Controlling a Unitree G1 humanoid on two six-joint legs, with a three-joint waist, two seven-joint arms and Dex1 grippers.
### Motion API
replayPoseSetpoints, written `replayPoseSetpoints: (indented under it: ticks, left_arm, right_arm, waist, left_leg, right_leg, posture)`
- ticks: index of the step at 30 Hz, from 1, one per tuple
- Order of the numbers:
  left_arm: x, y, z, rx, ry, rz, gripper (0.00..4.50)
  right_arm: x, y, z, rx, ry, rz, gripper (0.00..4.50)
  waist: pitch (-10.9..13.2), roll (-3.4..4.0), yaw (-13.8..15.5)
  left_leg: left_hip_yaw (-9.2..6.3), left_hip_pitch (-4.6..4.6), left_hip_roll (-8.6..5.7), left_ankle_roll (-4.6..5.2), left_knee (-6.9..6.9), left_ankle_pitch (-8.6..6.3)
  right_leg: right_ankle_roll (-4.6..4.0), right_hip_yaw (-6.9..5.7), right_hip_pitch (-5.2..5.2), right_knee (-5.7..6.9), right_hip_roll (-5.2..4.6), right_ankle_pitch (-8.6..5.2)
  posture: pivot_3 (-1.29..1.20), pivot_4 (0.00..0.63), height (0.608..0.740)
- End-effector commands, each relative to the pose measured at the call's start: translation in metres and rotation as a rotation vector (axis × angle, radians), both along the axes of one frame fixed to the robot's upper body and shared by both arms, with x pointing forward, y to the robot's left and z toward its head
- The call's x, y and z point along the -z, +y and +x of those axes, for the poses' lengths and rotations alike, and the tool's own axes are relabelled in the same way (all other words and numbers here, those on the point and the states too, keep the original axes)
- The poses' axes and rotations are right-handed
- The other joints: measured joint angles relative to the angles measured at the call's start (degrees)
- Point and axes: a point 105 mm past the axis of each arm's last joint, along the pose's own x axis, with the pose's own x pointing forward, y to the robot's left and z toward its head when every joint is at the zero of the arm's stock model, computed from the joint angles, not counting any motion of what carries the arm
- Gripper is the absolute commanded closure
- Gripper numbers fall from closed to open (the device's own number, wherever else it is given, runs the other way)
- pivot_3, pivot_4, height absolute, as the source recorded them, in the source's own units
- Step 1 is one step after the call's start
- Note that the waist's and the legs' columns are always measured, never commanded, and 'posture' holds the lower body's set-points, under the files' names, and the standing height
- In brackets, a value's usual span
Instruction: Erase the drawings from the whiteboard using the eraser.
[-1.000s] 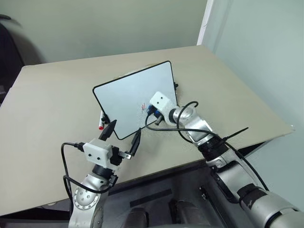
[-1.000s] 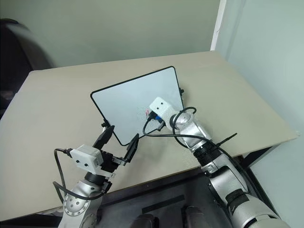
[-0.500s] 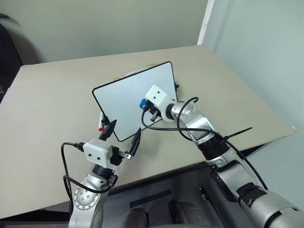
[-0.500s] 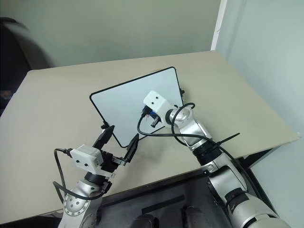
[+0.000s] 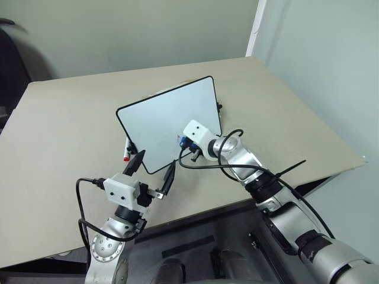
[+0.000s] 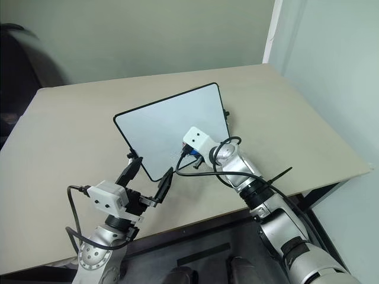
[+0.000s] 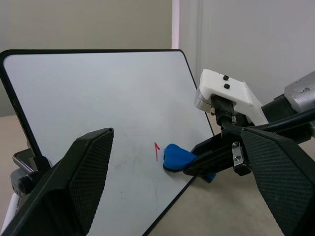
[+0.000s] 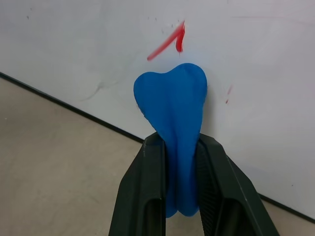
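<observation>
The right hand (image 8: 179, 162) is clamped on the eraser (image 8: 172, 108), pressed to the board (image 5: 160, 118) near its lower right corner. The red mark (image 8: 170, 42) lies just past the eraser's tip, along the hand's pointing line. The left hand (image 5: 153, 170) hovers released by the board's lower edge. The right wrist view shows the mark's faint remnants; the head views barely do.

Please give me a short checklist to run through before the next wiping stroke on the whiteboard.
1. Eraser clamped in right gripper: ok.
2. Eraser tip against the whiteboard: ok, as far as the left wrist view shows.
3. Red drawings gone: not ok, a short stroke and faint specks remain just beyond the tip.
4. Left gripper open at the board's near edge, off the wiping path: ok.
5. Marker beside the board's left edge, off the surface: ok.
</observation>
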Motion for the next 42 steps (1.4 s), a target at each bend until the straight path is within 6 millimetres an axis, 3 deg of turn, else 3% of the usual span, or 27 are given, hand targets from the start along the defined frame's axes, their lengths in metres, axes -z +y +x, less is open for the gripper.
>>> replayPoseSetpoints:
  ticks: [1,5,15,24,36,42]
  left_arm:
    - [-0.015,0.000,-0.005,0.003,-0.060,0.001,0.00]
    - [-0.016,0.000,-0.005,0.002,-0.063,0.002,0.00]
    - [-0.017,0.001,-0.006,0.001,-0.068,0.003,0.00]
    - [-0.016,0.003,-0.004,-0.001,-0.063,0.004,0.00]
    - [-0.015,0.003,0.000,0.005,-0.061,0.011,0.00]
    - [-0.015,0.003,0.002,0.011,-0.061,0.016,0.00]
  right_arm:
    - [-0.030,0.006,0.006,-0.004,-0.089,0.047,4.02]
    - [-0.046,0.015,0.002,-0.044,-0.130,0.080,4.02]
    - [-0.029,0.036,-0.014,-0.127,-0.116,0.034,4.02]
    - [-0.032,0.050,-0.023,-0.185,-0.141,0.039,4.02]
    - [-0.022,-0.008,0.023,0.124,-0.095,-0.008,4.02]
    - [-0.022,-0.021,0.028,0.168,-0.089,-0.014,4.02]
  waist:
    - [0.0,0.00,0.0]
    - [0.0,-0.01,0.0]
    - [0.0,-0.01,-0.3]
    - [0.0,0.04,-0.3]
    - [0.1,0.09,-0.1]
    - [0.2,0.00,-0.2]
  left_leg:
    - [0.00,0.00,0.00,0.01,0.00,0.01]
    - [0.01,0.02,0.00,0.10,0.00,0.07]
    - [0.01,0.14,0.00,0.10,-0.03,0.06]
    - [0.00,0.11,0.00,-0.02,-0.04,-0.02]
    - [-0.02,0.08,0.00,-0.11,-0.01,-0.07]
    - [-0.01,-0.07,0.00,-0.38,0.05,-0.22]
  right_leg:
    - [-0.02,0.00,0.00,0.00,0.00,0.01]
    - [-0.08,0.00,-0.04,0.01,0.00,0.05]
    - [-0.09,-0.01,-0.04,0.01,0.02,0.06]
    - [-0.09,0.00,-0.06,0.01,0.02,0.06]
    - [-0.10,0.00,-0.04,0.01,0.02,0.07]
    - [-0.11,0.00,-0.08,0.01,0.02,0.07]
  posture:
    - [0.00,0.150,0.739]
    - [0.00,0.150,0.739]
    - [0.00,0.150,0.739]
    - [0.00,0.150,0.739]
    - [0.00,0.150,0.739]
    - [0.00,0.150,0.739]
